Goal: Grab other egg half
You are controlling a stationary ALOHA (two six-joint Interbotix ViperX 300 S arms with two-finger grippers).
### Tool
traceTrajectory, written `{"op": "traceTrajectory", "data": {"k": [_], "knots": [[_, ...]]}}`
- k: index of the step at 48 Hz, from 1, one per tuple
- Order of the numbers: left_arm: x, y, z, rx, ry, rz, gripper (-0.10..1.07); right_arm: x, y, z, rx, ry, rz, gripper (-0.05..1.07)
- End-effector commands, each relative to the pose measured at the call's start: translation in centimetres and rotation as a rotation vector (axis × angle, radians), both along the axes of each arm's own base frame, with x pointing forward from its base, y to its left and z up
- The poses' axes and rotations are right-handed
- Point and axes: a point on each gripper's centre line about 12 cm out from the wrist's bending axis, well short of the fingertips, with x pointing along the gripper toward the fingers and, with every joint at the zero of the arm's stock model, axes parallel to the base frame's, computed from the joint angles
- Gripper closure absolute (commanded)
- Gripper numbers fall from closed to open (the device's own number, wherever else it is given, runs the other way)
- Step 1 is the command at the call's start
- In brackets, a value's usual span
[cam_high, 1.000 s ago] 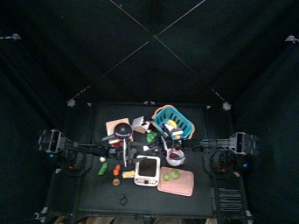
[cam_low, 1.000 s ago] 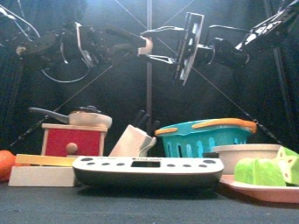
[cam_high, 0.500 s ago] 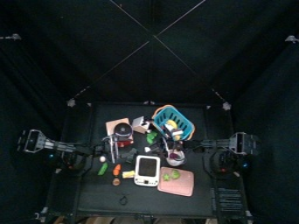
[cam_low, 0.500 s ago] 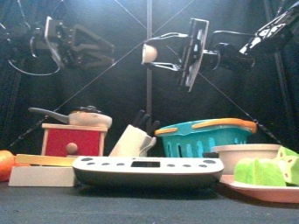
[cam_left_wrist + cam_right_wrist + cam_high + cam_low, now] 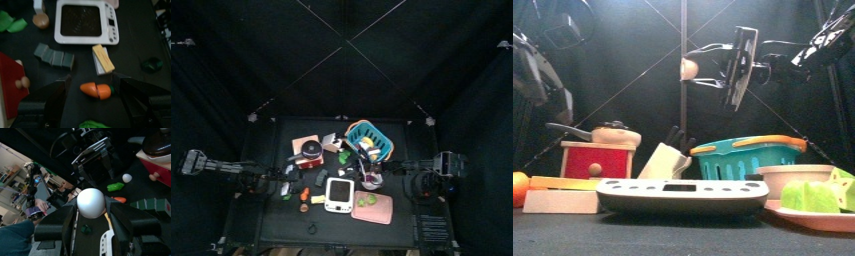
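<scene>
Above table, right gripper clamps egg half; left gripper apparently open.

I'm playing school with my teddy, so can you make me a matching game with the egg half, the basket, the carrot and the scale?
Things:
1. egg half
2. basket
3. carrot
4. scale

Place, colour or state:
A. orange, lying on the black table
B. white, at the front middle of the table
C. held up in the air by the right gripper
D. teal with an orange rim

Right pairs: 1-C, 2-D, 3-A, 4-B
</scene>
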Motion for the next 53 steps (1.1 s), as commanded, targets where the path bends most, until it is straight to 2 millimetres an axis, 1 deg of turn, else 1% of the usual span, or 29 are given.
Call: {"op": "traceTrajectory", "data": {"k": [1,9,19,23,34,42,53], "knots": [[-0.4,-0.1,-0.3,-0.03,0.058,0.007,0.0,-0.1,0.0,0.9,-0.01,-0.022,-0.004,0.38],[-1.4,0.4,-1.1,-0.063,0.169,0.057,0.0,0.1,-0.1,0.7,-0.011,-0.011,-0.007,0.38],[-2.6,2.2,-2.1,0.054,0.28,0.113,0.0,0.5,-0.1,0.5,-0.01,-0.004,-0.006,0.38],[-2.9,2.7,-2.4,0.09,0.297,0.143,0.0,0.7,-0.1,0.3,-0.01,-0.002,-0.004,0.38],[-3.0,3.1,-2.6,0.118,0.3,0.18,0.0,0.9,-0.2,0.2,-0.009,0.001,-0.004,0.38],[-2.9,2.9,-3.0,0.095,0.325,0.189,0.0,0.9,-0.1,0.2,-0.015,0.003,0.001,0.38],[-2.5,2.7,-4.6,0.065,0.426,0.203,0.0,0.9,0.0,0.1,-0.022,0.007,0.009,0.38]]}}
